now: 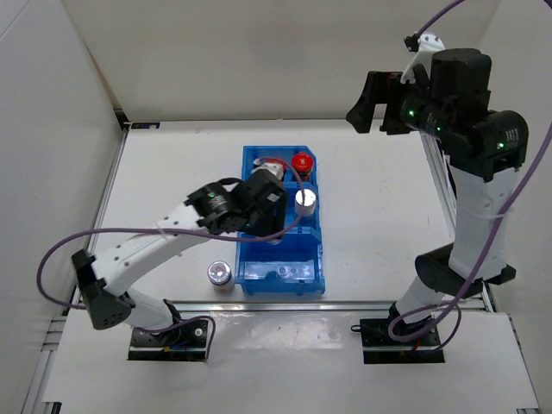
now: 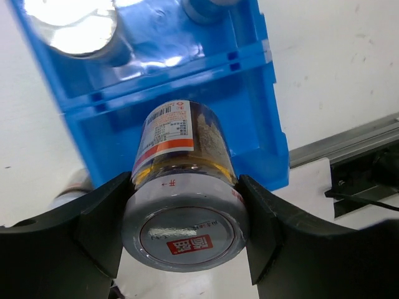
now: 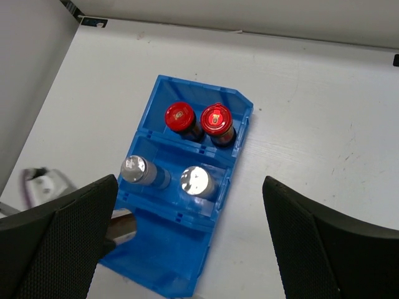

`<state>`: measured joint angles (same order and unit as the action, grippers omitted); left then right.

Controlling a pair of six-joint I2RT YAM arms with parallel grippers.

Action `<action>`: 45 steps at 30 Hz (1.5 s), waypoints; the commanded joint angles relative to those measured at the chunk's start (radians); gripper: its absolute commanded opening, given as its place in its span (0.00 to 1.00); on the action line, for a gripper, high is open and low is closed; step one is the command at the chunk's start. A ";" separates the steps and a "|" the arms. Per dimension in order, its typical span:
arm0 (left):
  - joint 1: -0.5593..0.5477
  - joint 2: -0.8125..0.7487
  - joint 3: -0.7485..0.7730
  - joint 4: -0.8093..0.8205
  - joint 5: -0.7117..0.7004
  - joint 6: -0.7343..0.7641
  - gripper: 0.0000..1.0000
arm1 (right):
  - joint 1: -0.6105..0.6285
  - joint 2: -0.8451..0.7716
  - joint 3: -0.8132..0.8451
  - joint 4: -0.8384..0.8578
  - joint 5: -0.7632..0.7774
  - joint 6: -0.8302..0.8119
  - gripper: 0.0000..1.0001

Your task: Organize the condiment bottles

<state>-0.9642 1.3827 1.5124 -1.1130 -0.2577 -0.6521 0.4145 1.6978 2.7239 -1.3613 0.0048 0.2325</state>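
- Short bottle (image 2: 181, 140), silver cap, red-marked label, yellowish contents: clamped near its cap end between the two fingers of the left claw (image 2: 185, 187).
- Left wrist view puts the short bottle against the near compartment of the blue bin (image 1: 259, 286). Right wrist view shows it low on that compartment's left side, partly hidden. Cannot tell whether its base touches the bin floor.
- Left claw comes in from the bin's left, sitting over the left part of the middle and near compartments in the top view.
- Red-capped pair (image 3: 180, 117): upright, side by side in the far compartment. In the top view the left one is partly hidden by the arm.
- Tall silver-capped pair (image 3: 196, 180): upright, side by side in the middle compartment.
- Sixth bottle (image 1: 219, 274), silver cap: upright on the worktop (image 1: 172, 172), outside the bin, just beside its near-left corner.
- Right claw (image 1: 379, 108): fingers wide apart, nothing between them. It is raised at the far right, well apart from the bin, and its camera looks down on all three compartments.
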 commanded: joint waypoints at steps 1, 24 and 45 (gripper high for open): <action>-0.045 0.094 -0.018 0.130 -0.003 -0.041 0.11 | -0.003 -0.098 -0.079 -0.272 -0.040 0.021 1.00; -0.090 0.499 0.009 0.250 0.139 0.051 0.42 | -0.003 -0.217 -0.325 -0.272 -0.054 0.030 1.00; -0.171 -0.012 0.013 -0.219 -0.201 -0.332 1.00 | -0.003 -0.198 -0.329 -0.272 -0.074 0.011 1.00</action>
<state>-1.1362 1.5188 1.6867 -1.2060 -0.4362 -0.7734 0.4145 1.5024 2.3924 -1.3663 -0.0475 0.2539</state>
